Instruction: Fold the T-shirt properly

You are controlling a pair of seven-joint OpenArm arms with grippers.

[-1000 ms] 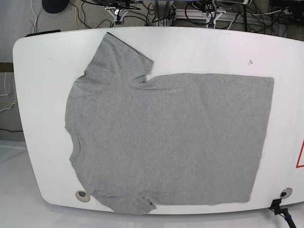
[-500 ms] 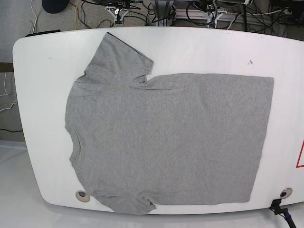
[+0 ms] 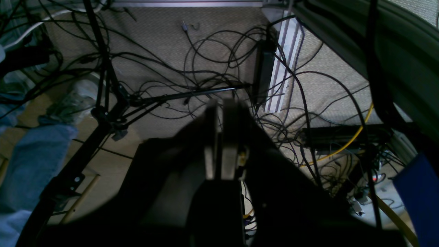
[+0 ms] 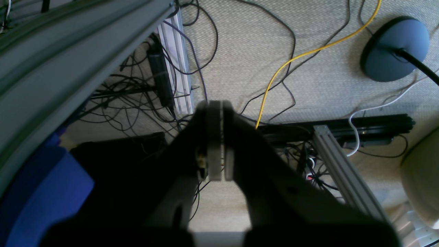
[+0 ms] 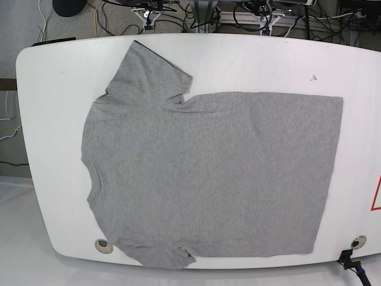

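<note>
- White table (image 5: 53, 107): taking up most of the base view, rounded at the corners, with a small round fitting (image 5: 103, 244) showing near its front left edge and another (image 5: 358, 241) near its front right edge.
- Grey T-shirt (image 5: 208, 173): lying flat and spread out on the table, neck end pointing to the left of the base view, hem running down the right. One sleeve (image 5: 152, 74) is reaching toward the far edge of the table; the other sleeve (image 5: 166, 257) is lying at the near edge. No gripper is touching it.
- Beige carpet (image 4: 308, 31): covering the floor under both wrist cameras, with black cables (image 3: 212, 51) sprawling across it.
- Round dark lamp-style base (image 4: 394, 48): sitting on the carpet at the upper right of the right wrist view.
- Yellow cable (image 4: 295, 58): curving across the carpet in the right wrist view, well apart from the table top.
- Right gripper (image 4: 216, 137): hanging over the floor, away from the shirt, fingers pressed together with nothing between them.
- Left gripper (image 3: 221, 137): likewise pointing at the cabled floor, fingers closed against each other and carrying nothing.
</note>
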